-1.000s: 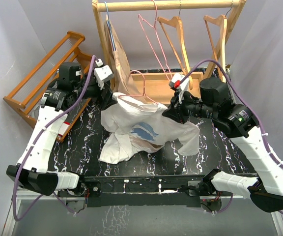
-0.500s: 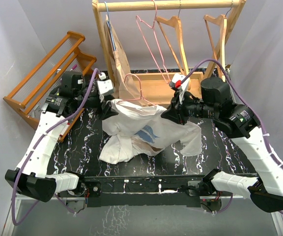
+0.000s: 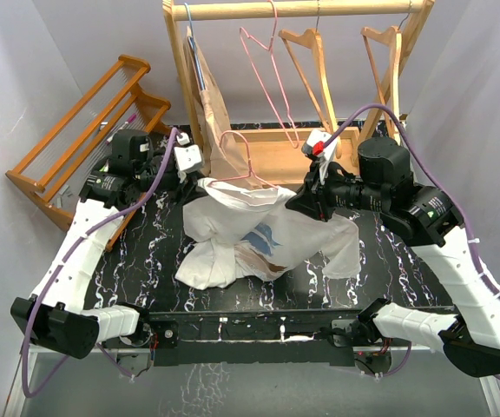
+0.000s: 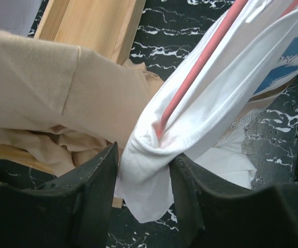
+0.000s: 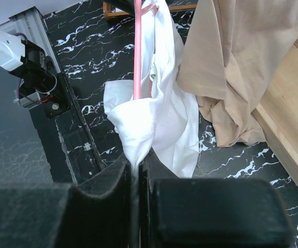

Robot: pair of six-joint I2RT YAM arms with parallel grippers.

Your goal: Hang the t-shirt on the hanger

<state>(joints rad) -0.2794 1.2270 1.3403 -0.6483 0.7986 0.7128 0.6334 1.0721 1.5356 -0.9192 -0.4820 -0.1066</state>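
Observation:
The white t-shirt (image 3: 259, 234) with its blue print hangs bunched over the marble tabletop, held up between my two arms. The pink hanger (image 3: 237, 139) is threaded inside it, its hook sticking up above the collar. My right gripper (image 3: 298, 201) is shut on a pinch of the t-shirt (image 5: 138, 119), just below the hanger's wire (image 5: 137, 51). My left gripper (image 4: 144, 186) straddles the other bunched shoulder of the t-shirt (image 4: 149, 165), where the hanger's end (image 4: 200, 62) shows through the cloth. Its jaws stand apart, one on each side of the fold.
A beige garment (image 3: 211, 104) hangs from the wooden rack (image 3: 302, 9) just behind the shirt and pools on the rack's base (image 4: 45, 88). A second pink hanger (image 3: 263, 61) and two wooden hangers (image 3: 306, 52) hang on the rail. A slatted wooden stand (image 3: 85, 122) leans at far left.
My left gripper has come in toward the shirt's left shoulder and now brackets it. The shirt's top edge is stretched a little straighter. The right arm has barely moved.

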